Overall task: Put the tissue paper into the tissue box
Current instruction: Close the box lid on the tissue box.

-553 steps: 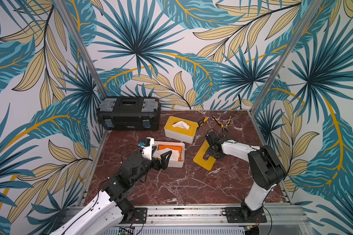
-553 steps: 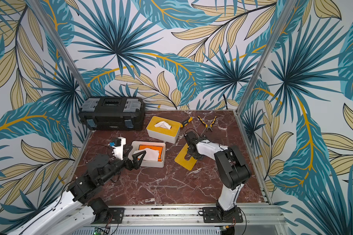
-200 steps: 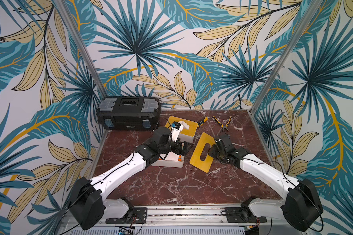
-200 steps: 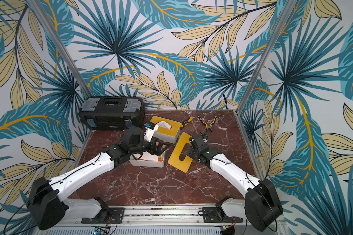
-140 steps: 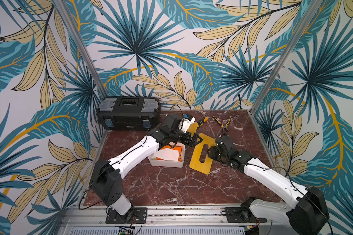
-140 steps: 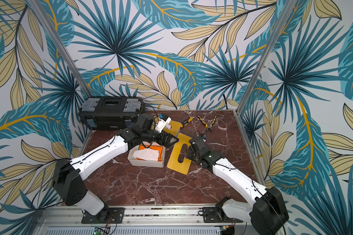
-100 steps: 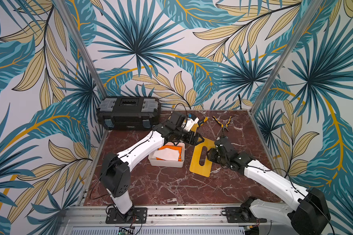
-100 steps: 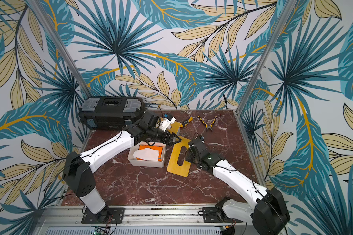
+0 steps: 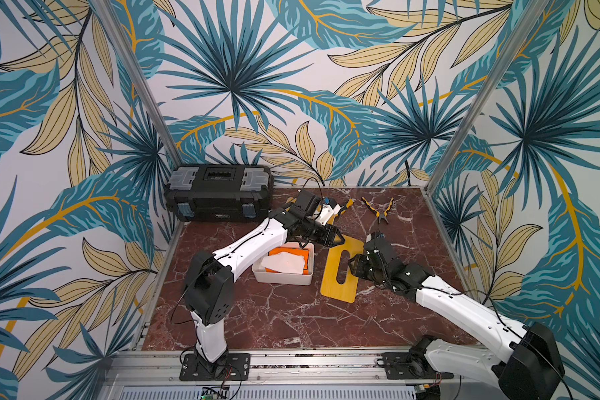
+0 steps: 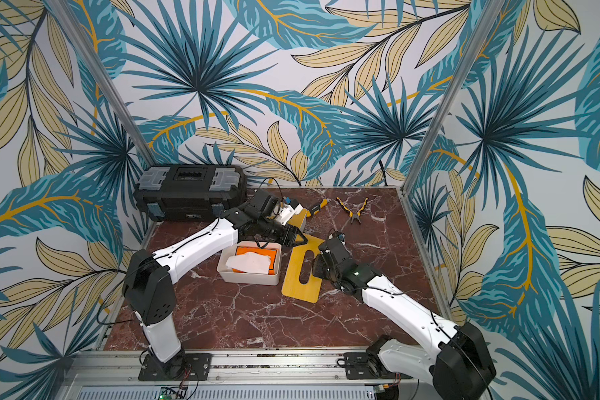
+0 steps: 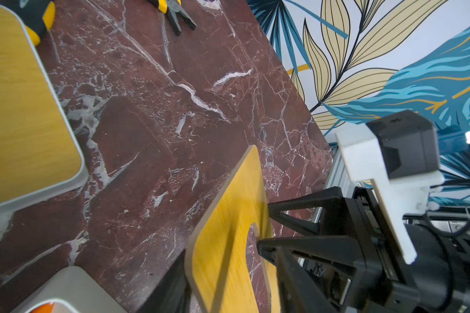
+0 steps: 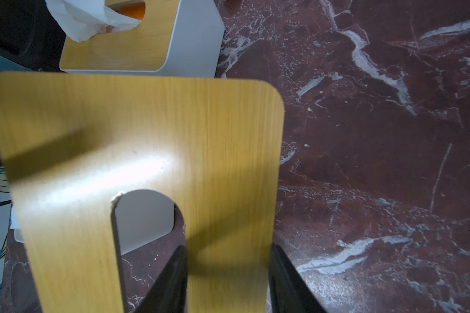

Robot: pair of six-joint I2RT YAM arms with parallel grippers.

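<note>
Right gripper (image 12: 228, 254) clamps the lid (image 9: 340, 277); left gripper (image 9: 336, 239) (grip unclear) sits at its twelve o'clock end. Best carried level to the tissue box (image 9: 281, 278) at nine o'clock.

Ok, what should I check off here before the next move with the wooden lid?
1. Right tool shut on the wooden lid, on the strip beside its slot: ok.
2. Left tool clamped on the lid's far end: cannot tell; the edge sits between its jaws.
3. Tissue paper inside the open white box, on the orange pack: ok.
4. Tissue below the box rim: cannot tell.
5. Space over the box free: not ok; the left arm crosses its far corner in both top views.
6. Pliers apart from the lid: ok.
</note>
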